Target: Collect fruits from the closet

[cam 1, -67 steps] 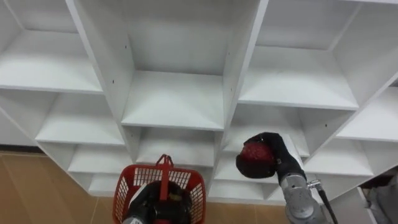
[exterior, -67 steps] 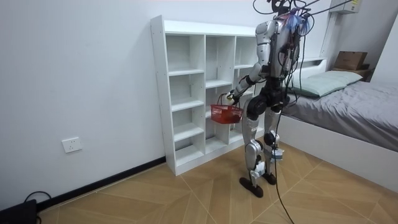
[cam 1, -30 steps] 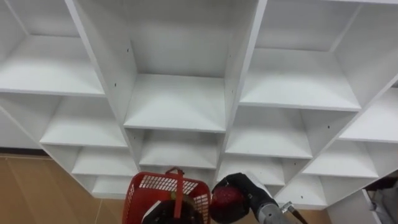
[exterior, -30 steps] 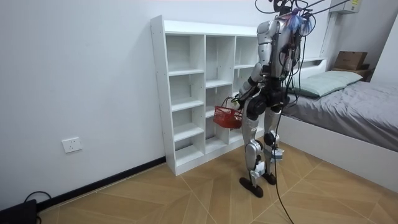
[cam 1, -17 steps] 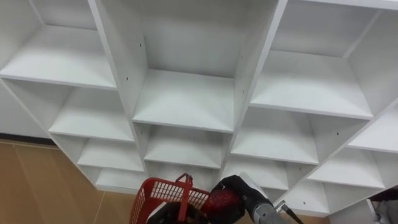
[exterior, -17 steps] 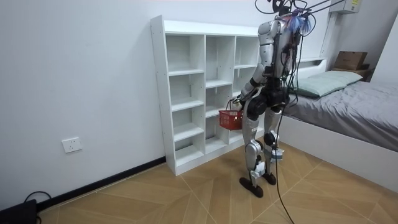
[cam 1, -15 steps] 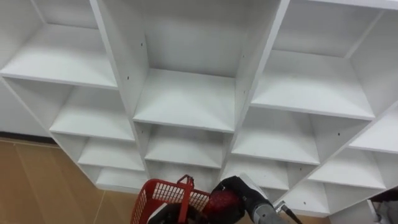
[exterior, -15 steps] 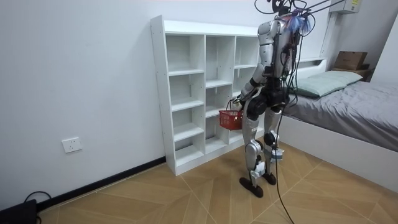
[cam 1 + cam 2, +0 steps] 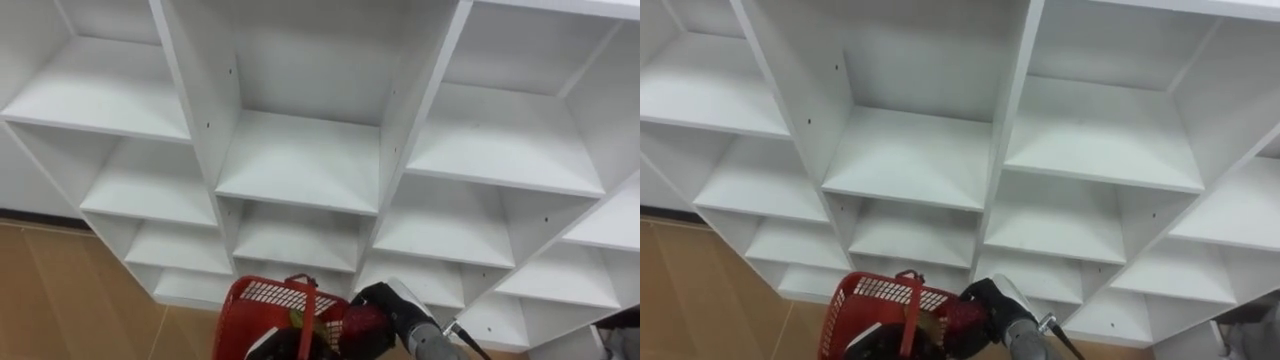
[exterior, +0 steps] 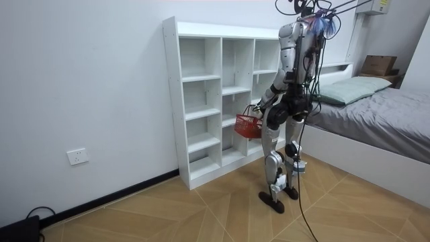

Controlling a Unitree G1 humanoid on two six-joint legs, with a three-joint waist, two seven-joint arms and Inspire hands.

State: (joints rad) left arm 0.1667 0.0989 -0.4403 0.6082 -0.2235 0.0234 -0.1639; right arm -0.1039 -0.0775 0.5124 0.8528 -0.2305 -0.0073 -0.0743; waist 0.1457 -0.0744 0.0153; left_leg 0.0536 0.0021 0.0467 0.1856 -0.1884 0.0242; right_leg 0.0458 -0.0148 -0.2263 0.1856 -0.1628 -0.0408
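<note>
A red mesh basket (image 9: pixel 262 293) with a red handle (image 9: pixel 303 303) hangs low in front of the white closet (image 9: pixel 300 160). My left hand (image 9: pixel 278 346), dark and partly cut off at the bottom edge, is curled at the handle. My right hand (image 9: pixel 392 300) is shut on a dark red fruit (image 9: pixel 360 322) and holds it at the basket's right rim. A yellow-green fruit (image 9: pixel 297 318) shows inside the basket. In the room view I stand upright facing the closet, with the basket (image 10: pixel 247 126) at hip height.
The closet's shelves (image 9: pixel 490 150) in view are bare. Wooden floor (image 9: pixel 60 300) lies below at the left. A bed (image 10: pixel 376 121) stands at the room view's right, close behind me, and a wall socket (image 10: pixel 78 156) is at its left.
My right hand has come down and left with the red fruit, from in front of a shelf to the basket's rim. The basket has swung slightly. The view has shifted.
</note>
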